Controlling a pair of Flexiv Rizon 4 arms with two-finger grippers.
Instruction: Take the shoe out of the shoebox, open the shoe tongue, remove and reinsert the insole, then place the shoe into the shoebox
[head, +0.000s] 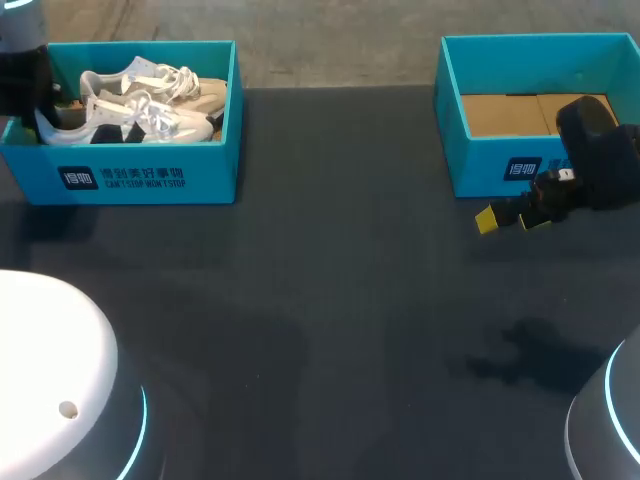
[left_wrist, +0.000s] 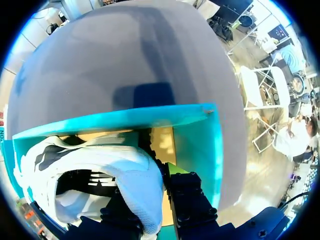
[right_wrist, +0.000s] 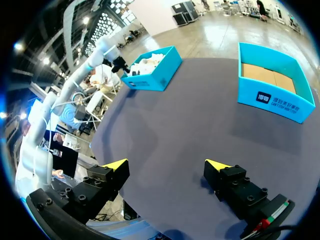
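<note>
left hand (left_wrist: 149, 186) | apparently clamping shoe (left_wrist: 125, 170) in shoebox (left_wrist: 196, 145) | right hand (right_wrist: 166, 165) spread

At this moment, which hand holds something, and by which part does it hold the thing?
The left hand grips the white shoe by the padded rim of its opening, inside the shoebox. The right hand is open and holds nothing.
</note>
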